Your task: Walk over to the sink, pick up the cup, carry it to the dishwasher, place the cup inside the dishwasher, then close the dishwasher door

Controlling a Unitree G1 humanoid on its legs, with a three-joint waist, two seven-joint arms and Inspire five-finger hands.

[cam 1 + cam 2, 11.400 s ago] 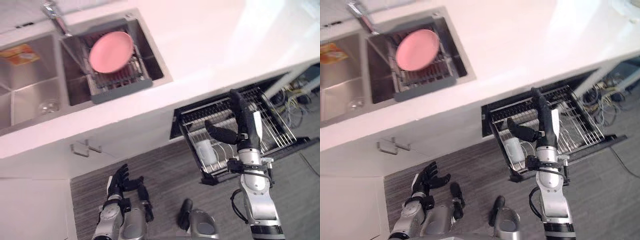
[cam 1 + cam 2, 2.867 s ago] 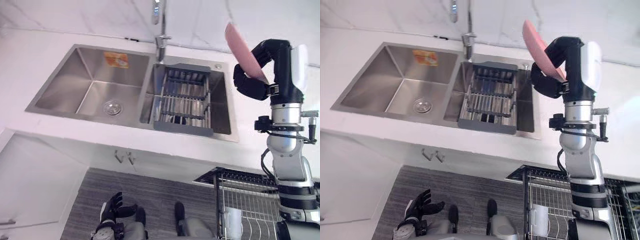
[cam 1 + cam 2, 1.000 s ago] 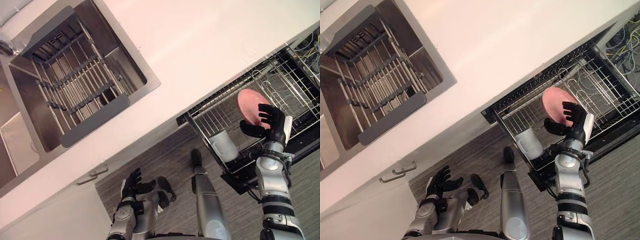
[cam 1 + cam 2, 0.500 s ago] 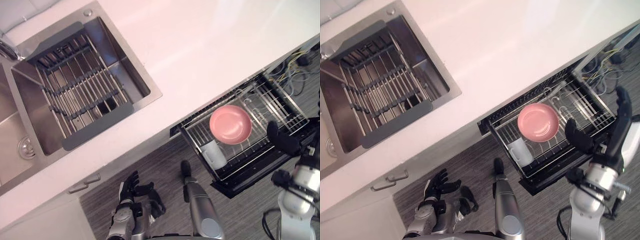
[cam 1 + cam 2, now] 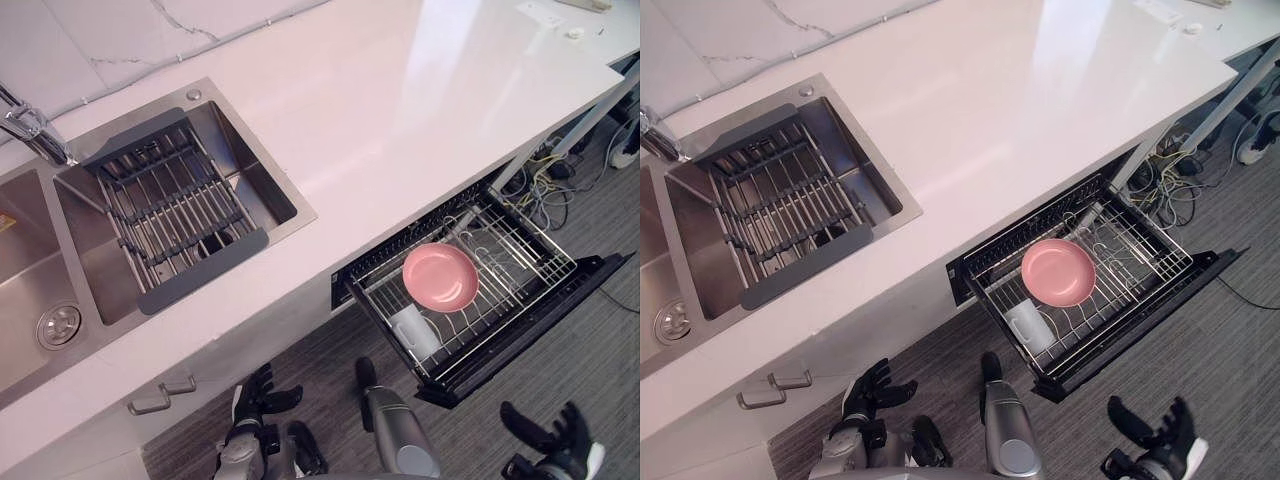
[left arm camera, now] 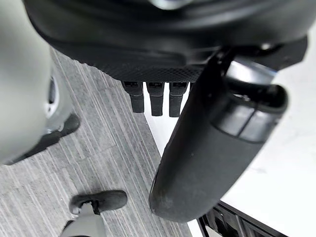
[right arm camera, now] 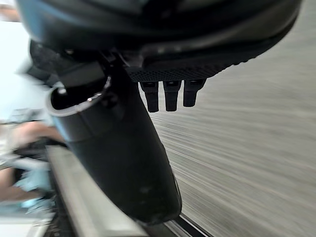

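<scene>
Right robot hand (image 5: 545,452) is low over the floor, just in front of the open dishwasher door (image 5: 520,328), fingers spread wide and empty. Left robot hand (image 5: 254,402) is relaxed and empty too. Both look freed up for pushing the door shut. Cup (image 5: 415,333) stands in the rack (image 5: 520,265)'s near left corner, beside the pink plate (image 5: 441,276) and well apart from the right robot hand, so placing looks done. Sink (image 5: 30,260) is at the surface (image 5: 400,110)'s left end
</scene>
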